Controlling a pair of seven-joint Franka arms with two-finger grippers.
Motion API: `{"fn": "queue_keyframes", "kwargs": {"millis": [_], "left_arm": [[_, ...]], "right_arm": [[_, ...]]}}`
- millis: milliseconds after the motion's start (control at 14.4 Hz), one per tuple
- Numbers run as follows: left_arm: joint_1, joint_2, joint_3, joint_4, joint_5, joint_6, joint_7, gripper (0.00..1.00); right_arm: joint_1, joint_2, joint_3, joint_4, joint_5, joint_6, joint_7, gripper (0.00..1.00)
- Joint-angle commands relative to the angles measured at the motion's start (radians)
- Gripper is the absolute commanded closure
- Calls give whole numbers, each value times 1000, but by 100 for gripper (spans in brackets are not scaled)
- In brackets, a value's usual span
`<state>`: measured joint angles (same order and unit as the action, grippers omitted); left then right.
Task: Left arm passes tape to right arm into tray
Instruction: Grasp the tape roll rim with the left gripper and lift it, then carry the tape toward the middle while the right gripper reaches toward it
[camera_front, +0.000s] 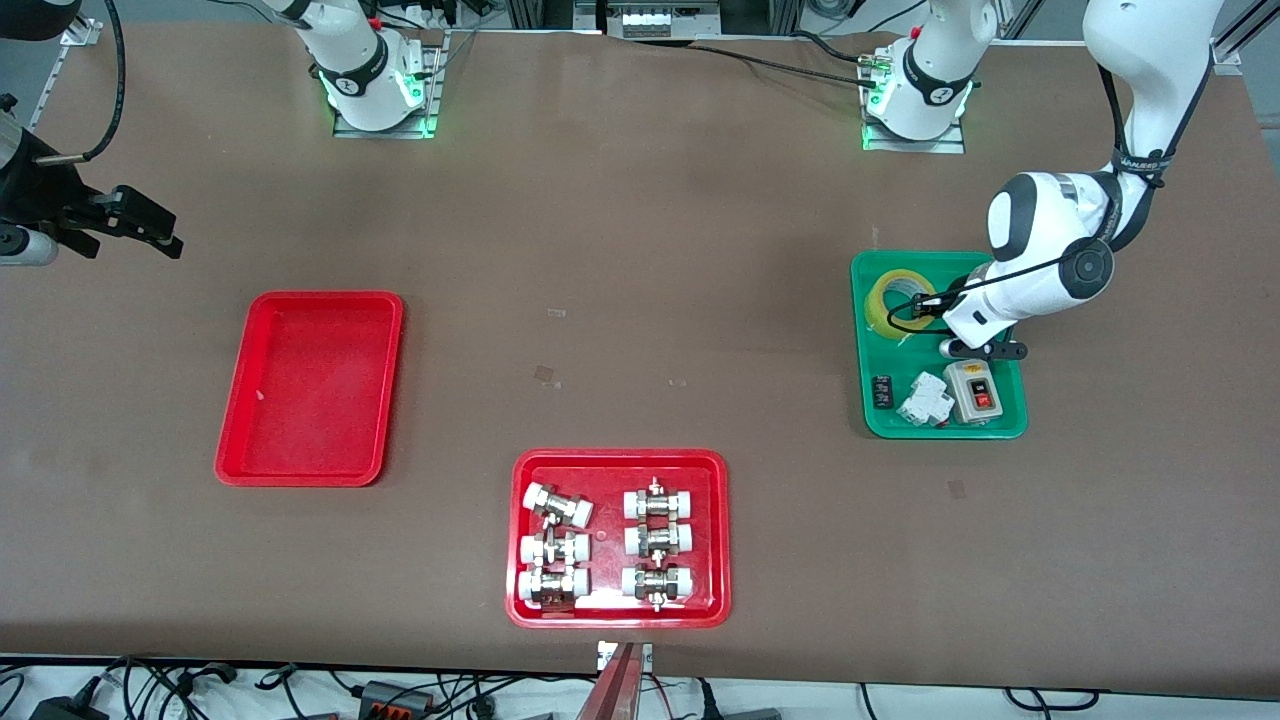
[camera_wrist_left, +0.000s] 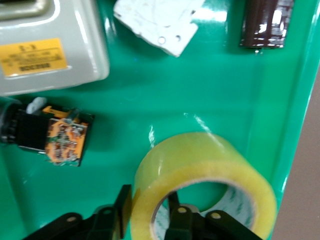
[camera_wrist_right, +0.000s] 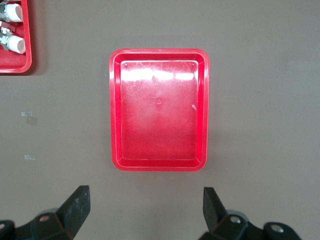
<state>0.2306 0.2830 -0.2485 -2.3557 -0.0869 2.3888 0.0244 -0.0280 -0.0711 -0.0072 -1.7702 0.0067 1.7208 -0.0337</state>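
Observation:
The yellow tape (camera_front: 875, 300) lies in the green tray (camera_front: 945, 432) at the left arm's end of the table. My left gripper (camera_front: 925, 308) is down on it. In the left wrist view the gripper (camera_wrist_left: 147, 210) has one finger outside the tape (camera_wrist_left: 200, 160) and one inside its core, closing on the roll's wall. The plain red tray (camera_front: 310, 390) sits toward the right arm's end. My right gripper (camera_front: 150, 232) waits open and empty over bare table beside it. In the right wrist view the red tray (camera_wrist_right: 160, 125) lies ahead of the open right gripper (camera_wrist_right: 145, 200).
The green tray (camera_wrist_left: 150, 85) also holds a grey switch box (camera_front: 975, 390), a white part (camera_front: 925, 400), a dark component (camera_front: 882, 390) and a small orange and black part (camera_wrist_left: 62, 140). A red tray of white-capped fittings (camera_front: 620, 610) stands nearest the front camera.

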Motion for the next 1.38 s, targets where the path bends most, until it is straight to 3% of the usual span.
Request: {"fn": "queue_keyframes", "kwargs": {"millis": [0,138,277,484,623,761,969,1176,1315], "left_arm": [[30,-12,-5,-4,-16,-16,9,99],[24,-42,-9,21,-16,-71,14,99],[24,-97,-11,96,-16,-248,19,99],[19,-192,-17,284,-37,-524,17,99],[12,-228,-67,416,-83,-624,22,99],[12,-242,-110,518,-125,-640,20,99],[3,-170,-169,608,-322,-590,3,99],[-7,-92,-264,642,-335,-510,-15,100],[-63,-15,-284,694,-336,-501,-94,100]], "right_arm": [[-6,8,1,18,13,-21,6,0],[-6,7,1,20,12,-21,5,0],[-6,7,1,20,13,-26,-5,0],[5,11,6,26,18,-56,0,0],[46,19,6,29,18,-60,0,0],[56,36,4,29,18,-67,-3,0],[83,117,4,38,18,-67,-11,0],[89,184,9,64,35,-69,-49,0],[109,221,10,72,50,-66,-60,0]]}}
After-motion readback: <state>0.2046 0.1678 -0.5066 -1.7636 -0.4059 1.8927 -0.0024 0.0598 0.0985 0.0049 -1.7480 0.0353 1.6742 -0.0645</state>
